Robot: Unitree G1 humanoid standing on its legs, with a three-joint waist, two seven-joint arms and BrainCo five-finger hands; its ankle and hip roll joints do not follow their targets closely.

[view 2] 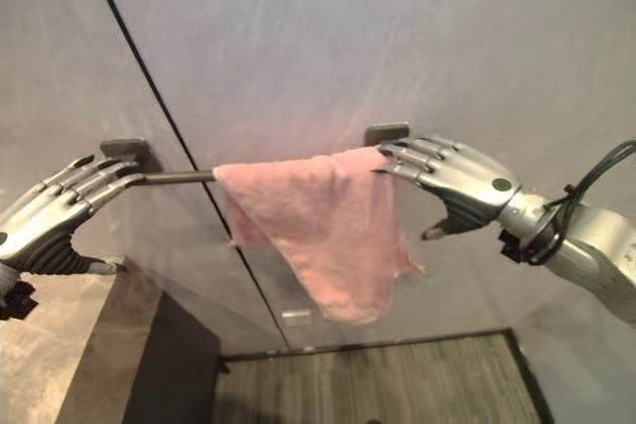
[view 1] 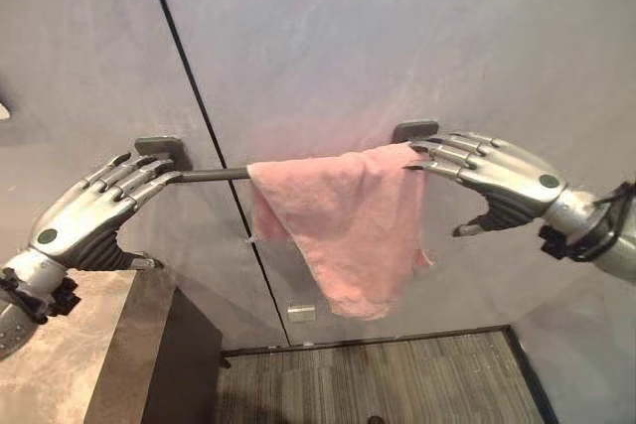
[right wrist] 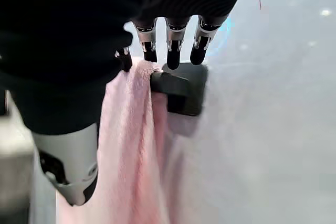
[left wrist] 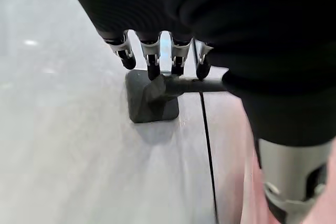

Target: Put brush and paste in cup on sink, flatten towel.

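A pink towel (view 1: 343, 225) hangs bunched and crooked over the right half of a dark wall rail (view 1: 211, 175) — its lower edge droops to a point. The right wrist view shows the rail's right bracket (right wrist: 184, 92) just beside the cloth. The right hand (view 1: 494, 181) lays straight fingers on the towel's right end; the left hand (view 1: 94, 213) rests straight fingers — gripping nothing — on the rail's left end.

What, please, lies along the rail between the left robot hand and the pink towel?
A bare stretch of dark rail, seen in the left eye view, separates the left robot hand from the pink towel.
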